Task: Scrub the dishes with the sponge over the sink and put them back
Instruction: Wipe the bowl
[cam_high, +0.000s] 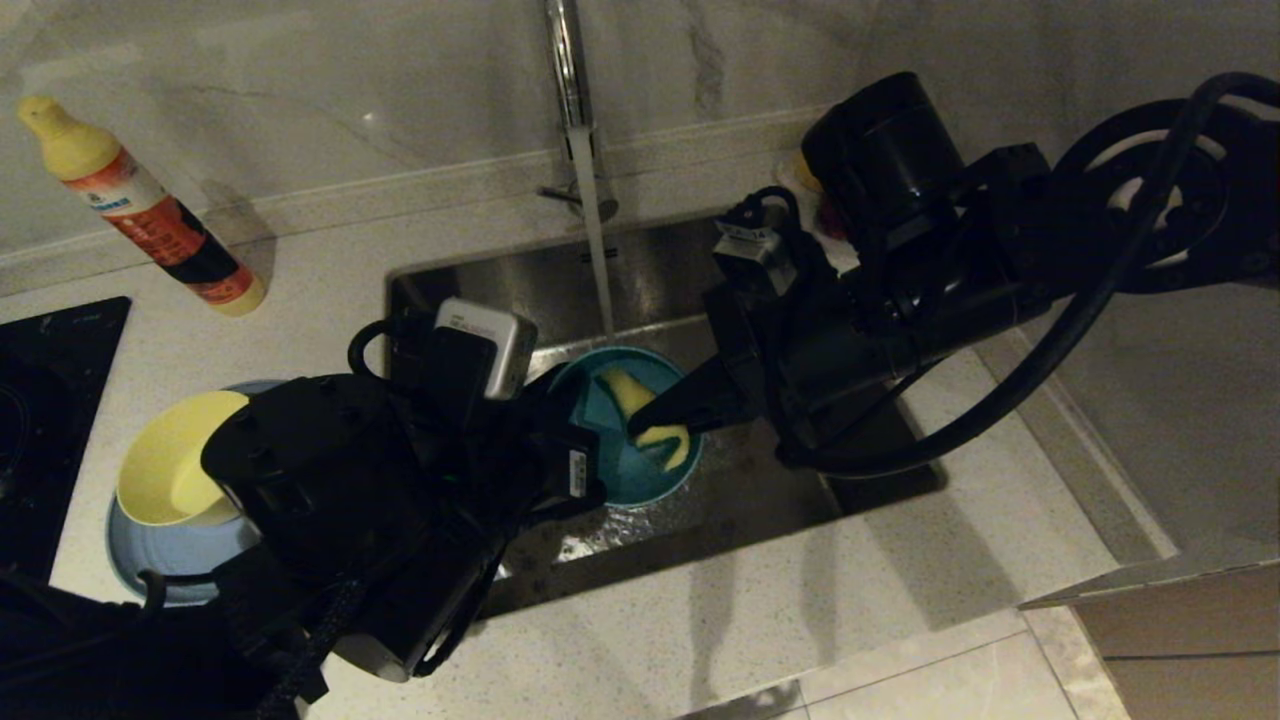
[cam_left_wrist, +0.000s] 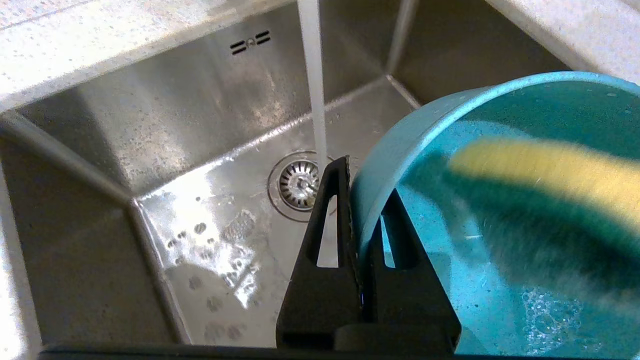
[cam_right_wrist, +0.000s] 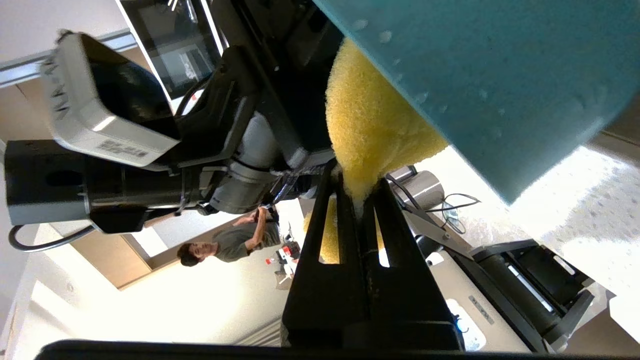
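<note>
A teal bowl (cam_high: 610, 470) is held tilted over the sink (cam_high: 760, 480), just beside the running water. My left gripper (cam_left_wrist: 362, 200) is shut on its rim (cam_left_wrist: 400, 140), one finger inside and one outside. My right gripper (cam_high: 640, 425) is shut on the yellow sponge (cam_high: 640, 410) and presses it into the bowl. From the right wrist, the sponge (cam_right_wrist: 370, 125) bulges out of the fingertips (cam_right_wrist: 356, 182) against the bowl (cam_right_wrist: 500, 75). The left wrist view catches its yellow and green sides (cam_left_wrist: 550, 170). A pale-yellow bowl (cam_high: 165, 465) sits in a light-blue plate (cam_high: 170, 555) on the counter to the left.
Water (cam_high: 598, 250) runs from the chrome tap (cam_high: 570, 70) down by the drain strainer (cam_left_wrist: 298, 184). A yellow-capped bottle (cam_high: 150, 210) stands at the back left and a black hob (cam_high: 50, 400) lies at the far left. A person (cam_right_wrist: 220, 247) shows in the right wrist view.
</note>
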